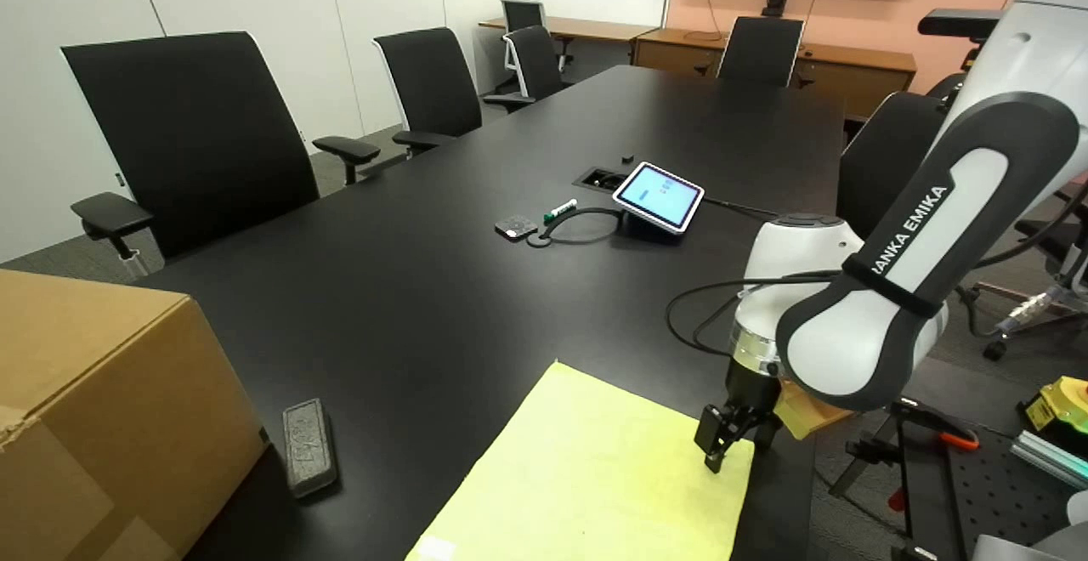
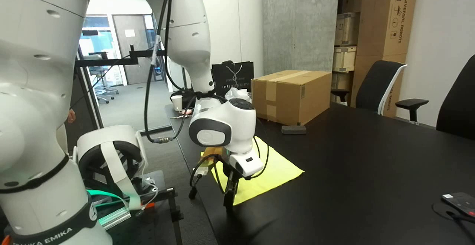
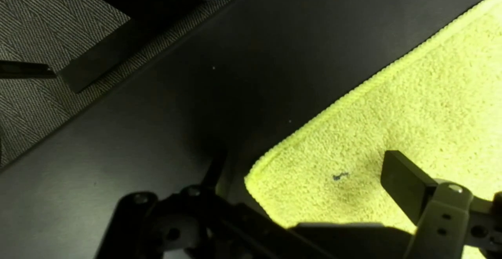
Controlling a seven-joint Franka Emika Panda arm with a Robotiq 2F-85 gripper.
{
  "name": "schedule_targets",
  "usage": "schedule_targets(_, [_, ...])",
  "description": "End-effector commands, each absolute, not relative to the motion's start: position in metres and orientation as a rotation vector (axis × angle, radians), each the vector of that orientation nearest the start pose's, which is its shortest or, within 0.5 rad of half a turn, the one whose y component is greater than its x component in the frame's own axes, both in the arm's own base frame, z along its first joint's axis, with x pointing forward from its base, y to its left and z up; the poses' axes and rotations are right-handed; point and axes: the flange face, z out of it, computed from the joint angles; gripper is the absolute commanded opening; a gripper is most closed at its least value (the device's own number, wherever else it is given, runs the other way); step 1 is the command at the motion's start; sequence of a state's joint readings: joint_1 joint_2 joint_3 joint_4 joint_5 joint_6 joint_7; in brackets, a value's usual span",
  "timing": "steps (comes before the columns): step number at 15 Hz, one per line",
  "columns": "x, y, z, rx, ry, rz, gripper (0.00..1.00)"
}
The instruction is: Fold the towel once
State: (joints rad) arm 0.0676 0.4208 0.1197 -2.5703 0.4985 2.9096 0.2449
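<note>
The pale yellow-green towel lies flat and unfolded on the black table. It shows in both exterior views, partly behind the arm in an exterior view. In the wrist view a towel corner with a small dark mark lies between the fingers. My gripper is open, one finger over the towel and the other past the corner over bare table. The gripper points down at the towel's corner near the table's side edge. Whether the fingertips touch the cloth I cannot tell.
A brown cardboard box and a dark eraser-like block stand beyond the towel. A tablet on a stand, a marker and a small dark square device lie farther along the table. The table edge runs close to the gripper.
</note>
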Motion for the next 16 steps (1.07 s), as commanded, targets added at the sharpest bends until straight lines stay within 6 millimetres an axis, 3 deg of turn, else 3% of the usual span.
schedule_targets(1, [0.415,0.065,0.106,-2.902,0.815,0.162,1.00])
schedule_targets(2, [0.416,0.066,0.107,-2.903,0.805,0.164,1.00])
schedule_targets(7, [0.423,0.065,0.112,-2.913,0.772,0.149,0.78])
schedule_targets(13, [0.429,0.063,0.118,-2.910,0.759,0.135,0.76])
schedule_targets(15, [0.432,0.063,0.119,-2.910,0.752,0.131,0.70])
schedule_targets(16, [0.433,0.063,0.121,-2.909,0.747,0.132,0.61])
